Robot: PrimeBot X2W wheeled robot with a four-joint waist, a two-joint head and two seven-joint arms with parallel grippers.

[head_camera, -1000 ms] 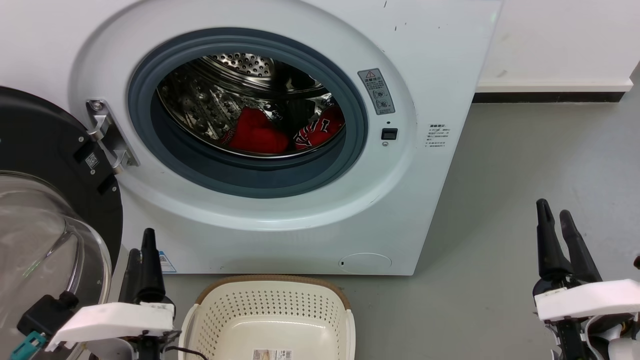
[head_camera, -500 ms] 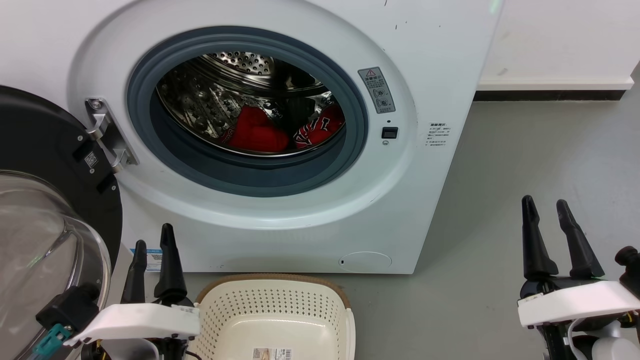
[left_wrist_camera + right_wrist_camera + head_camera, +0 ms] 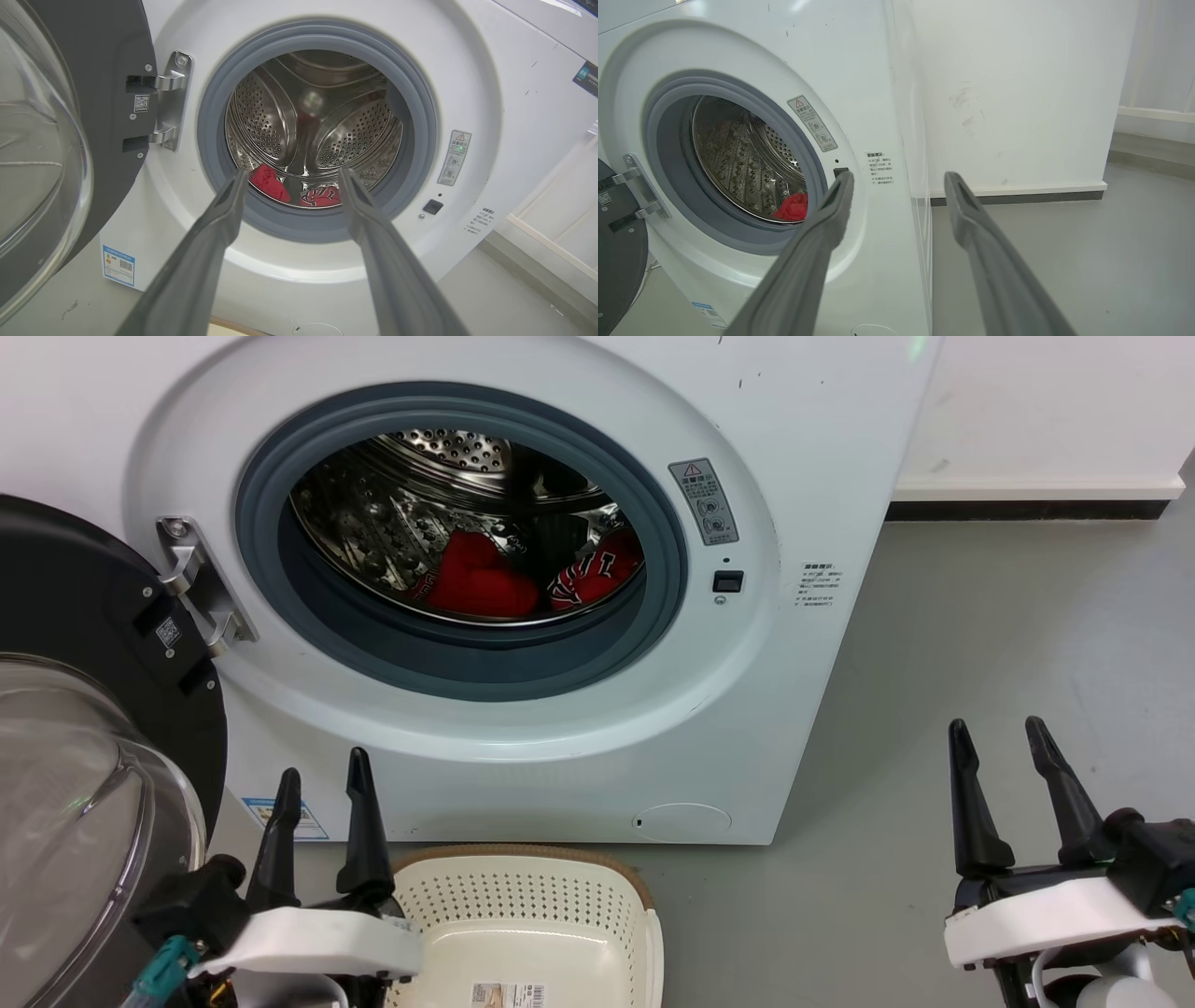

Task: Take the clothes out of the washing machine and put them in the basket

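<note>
Drum [image 3: 411, 523] of washing machine [image 3: 822, 448] holds clothes [image 3: 481, 581] low down: plain red piece left, lettered jersey [image 3: 597, 574] right. Door [image 3: 75, 616] swung open, left. Basket [image 3: 523, 901] on floor, near side of machine. My left gripper [image 3: 323, 770] spread, empty, beside basket. My right gripper [image 3: 995, 726] spread, empty, over floor, right.

No txt legible; warning-triangle sticker [image 3: 702, 502] on washing machine [image 3: 822, 457], QR label [image 3: 169, 633] on door [image 3: 75, 597], barcode sticker [image 3: 509, 997] in basket [image 3: 523, 901].

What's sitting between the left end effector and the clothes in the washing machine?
In the left wrist view, just open air and the lower lip of the grey gasket separate the left end effector from the clothes.
</note>
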